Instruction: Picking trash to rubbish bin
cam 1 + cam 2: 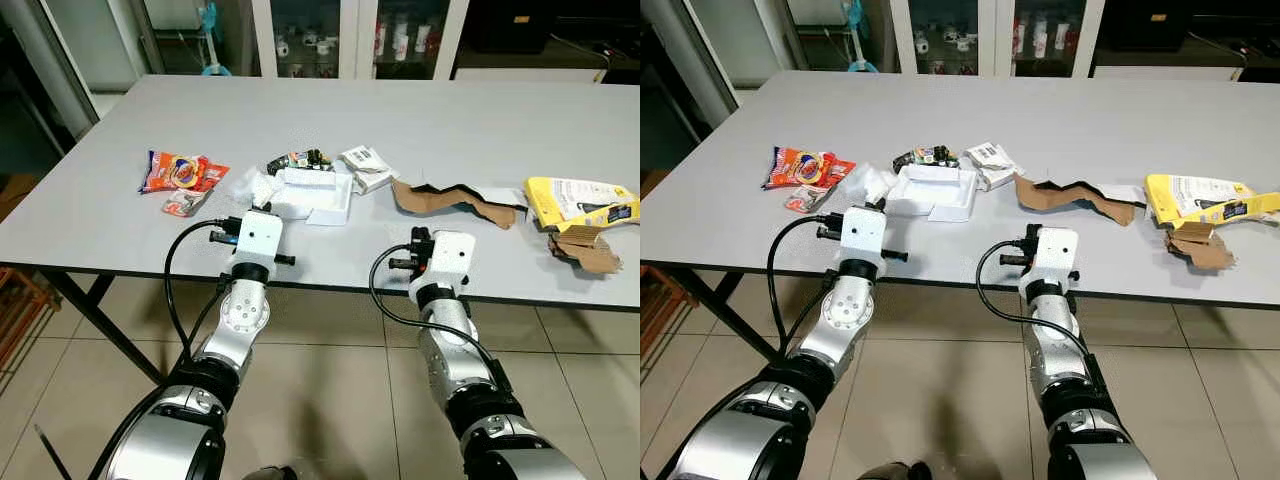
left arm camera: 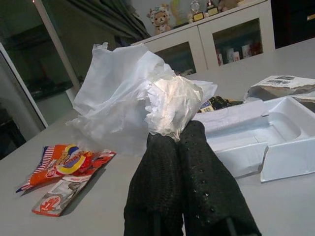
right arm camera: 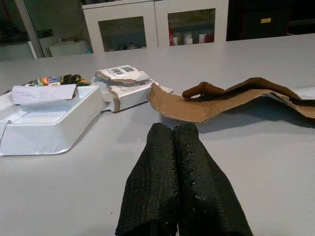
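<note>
Trash lies along the near half of the grey table (image 1: 420,110). There is a crumpled white tissue (image 1: 243,186), red snack wrappers (image 1: 180,172), a white foam tray (image 1: 318,195), a dark wrapper (image 1: 300,160), a white paper packet (image 1: 367,168), a torn brown cardboard strip (image 1: 450,200), a yellow bag (image 1: 580,200) and brown cardboard scraps (image 1: 585,250). My left gripper (image 2: 174,135) is at the table's front edge, shut, with the tissue (image 2: 147,98) bunched at its tips. My right gripper (image 3: 171,129) hovers shut low over bare table, a little short of the cardboard strip (image 3: 221,98), holding nothing.
White glass-door cabinets (image 1: 330,35) stand behind the table. A black table leg (image 1: 95,310) slants down at the front left over the tiled floor (image 1: 340,400). The far half of the tabletop is bare.
</note>
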### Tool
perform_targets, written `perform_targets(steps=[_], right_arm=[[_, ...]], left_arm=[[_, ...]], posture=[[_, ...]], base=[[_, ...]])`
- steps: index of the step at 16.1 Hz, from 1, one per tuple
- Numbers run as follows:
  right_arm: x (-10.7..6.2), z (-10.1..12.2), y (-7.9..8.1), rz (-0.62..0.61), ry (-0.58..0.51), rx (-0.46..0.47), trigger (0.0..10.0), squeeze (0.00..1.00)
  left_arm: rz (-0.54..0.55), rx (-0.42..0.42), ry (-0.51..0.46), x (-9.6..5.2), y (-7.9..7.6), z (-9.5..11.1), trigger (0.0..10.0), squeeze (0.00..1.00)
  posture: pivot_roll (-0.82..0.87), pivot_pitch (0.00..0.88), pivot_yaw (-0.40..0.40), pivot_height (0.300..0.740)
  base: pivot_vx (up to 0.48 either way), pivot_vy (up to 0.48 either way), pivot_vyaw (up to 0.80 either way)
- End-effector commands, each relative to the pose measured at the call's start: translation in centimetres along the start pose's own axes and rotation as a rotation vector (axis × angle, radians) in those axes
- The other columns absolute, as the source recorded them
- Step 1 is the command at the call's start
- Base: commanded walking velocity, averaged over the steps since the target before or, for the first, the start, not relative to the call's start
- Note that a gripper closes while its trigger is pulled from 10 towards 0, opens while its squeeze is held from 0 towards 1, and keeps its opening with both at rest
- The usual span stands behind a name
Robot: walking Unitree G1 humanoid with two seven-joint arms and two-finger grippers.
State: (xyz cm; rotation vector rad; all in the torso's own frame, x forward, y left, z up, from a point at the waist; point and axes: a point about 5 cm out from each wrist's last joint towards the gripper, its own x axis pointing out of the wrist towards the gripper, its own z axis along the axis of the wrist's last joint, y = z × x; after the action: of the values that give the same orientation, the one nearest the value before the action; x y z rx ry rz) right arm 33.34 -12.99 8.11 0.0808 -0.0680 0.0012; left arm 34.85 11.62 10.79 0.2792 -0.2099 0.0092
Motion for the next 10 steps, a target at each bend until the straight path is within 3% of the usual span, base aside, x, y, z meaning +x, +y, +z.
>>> perform_targets(steps=[1,4,10], right_arm=[[0.4,0.9,0.0,-0.002,-0.040,-0.006,10.0,0.00],[1.1,3.2,-0.9,-0.054,-0.145,-0.012,10.0,0.00],[1.3,3.2,-0.5,-0.027,-0.141,-0.030,10.0,0.00]], left_arm=[[0.022,0.006,-0.011,0.0,0.3,0.1,10.0,0.00],[0.030,-0.022,-0.039,-0.1,0.6,0.5,10.0,0.00],[0.048,-0.034,-0.056,0.0,1.2,0.8,10.0,0.00]], posture=[[-0.02,0.015,0.068,0.740],[-0.02,0.018,0.073,0.740],[-0.01,0.013,0.058,0.740]], base=[[0.000,0.000,0.00],[0.000,0.000,0.00],[0.000,0.000,0.63]])
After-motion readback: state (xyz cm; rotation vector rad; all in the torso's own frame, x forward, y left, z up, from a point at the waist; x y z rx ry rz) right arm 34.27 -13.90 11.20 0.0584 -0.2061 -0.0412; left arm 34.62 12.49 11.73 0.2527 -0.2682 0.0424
